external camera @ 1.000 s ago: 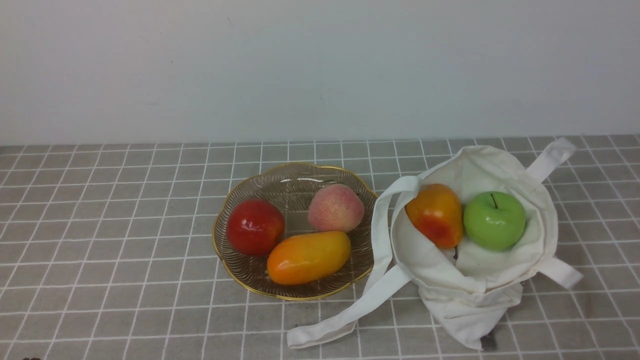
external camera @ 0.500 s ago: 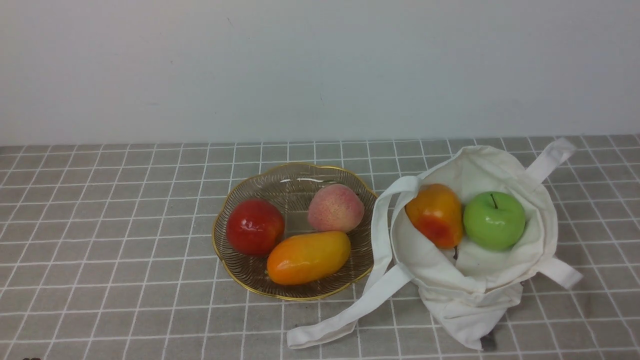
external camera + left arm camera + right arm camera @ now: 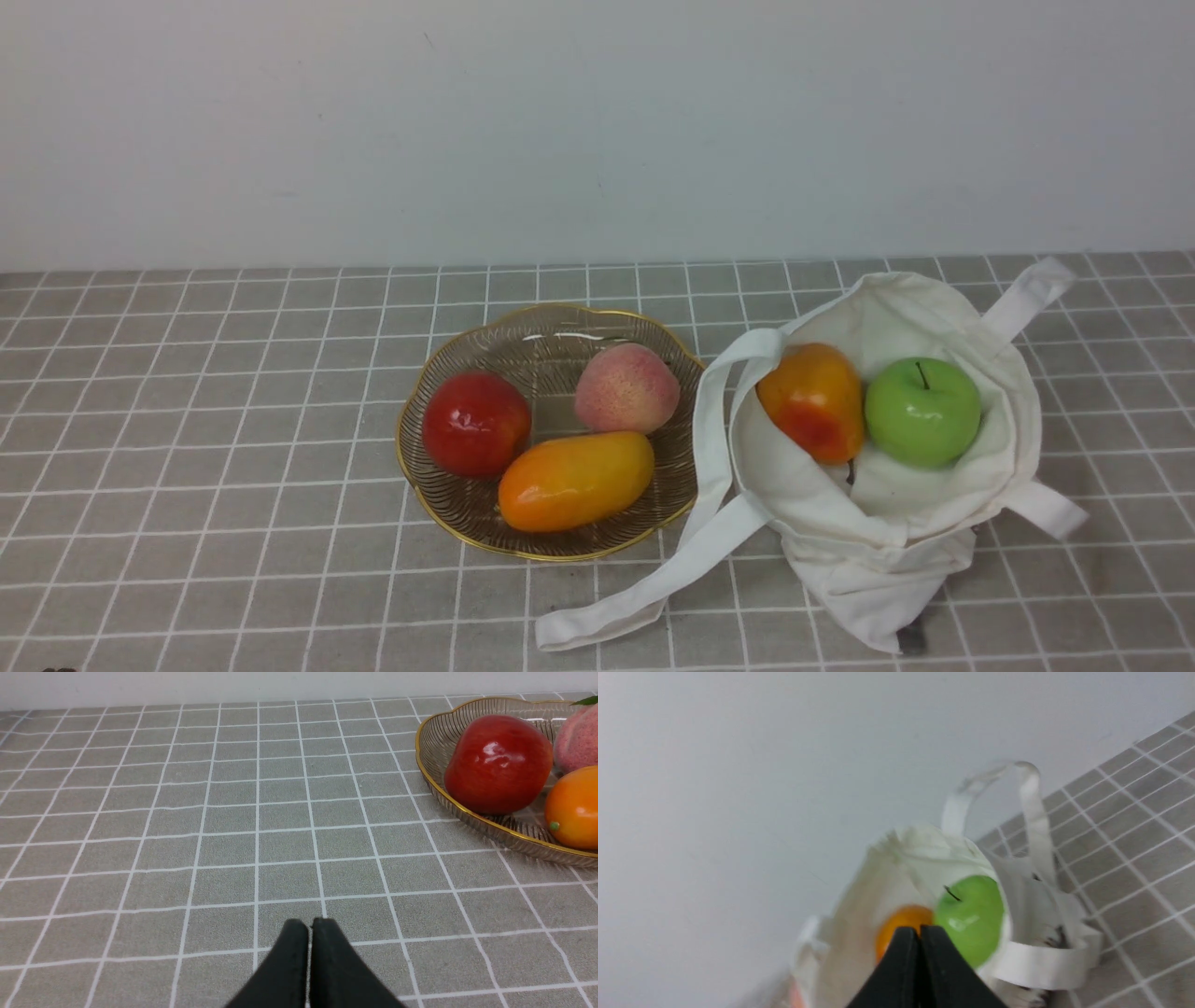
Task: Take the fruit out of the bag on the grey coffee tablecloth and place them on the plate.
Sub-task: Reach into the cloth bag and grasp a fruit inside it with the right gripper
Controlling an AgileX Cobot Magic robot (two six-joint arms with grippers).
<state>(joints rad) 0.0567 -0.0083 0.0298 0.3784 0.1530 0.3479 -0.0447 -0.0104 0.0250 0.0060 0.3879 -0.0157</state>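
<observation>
An off-white cloth bag [image 3: 896, 523] lies open on the grey coffee tablecloth [image 3: 233, 467] at the right. Inside it sit a green apple [image 3: 922, 412] and a stubby orange-yellow fruit [image 3: 814, 399] with a red blush, side by side. The ribbed glass plate [image 3: 644, 327] with a gold rim stands just left of the bag. Neither arm shows in the front view. My right gripper [image 3: 920, 927] is shut and empty, apart from the bag [image 3: 901, 868], with the apple [image 3: 971, 917] and orange fruit [image 3: 899, 924] beyond its tips. My left gripper [image 3: 310, 921] is shut and empty over bare cloth, left of the plate [image 3: 430, 772].
The plate holds a dark red apple [image 3: 476, 423], a pink peach [image 3: 626, 386] and a longer oval orange-yellow fruit [image 3: 576, 480]. A long white strap [image 3: 653, 583] trails from the bag toward the front edge. A plain white wall [image 3: 597, 131] closes the back.
</observation>
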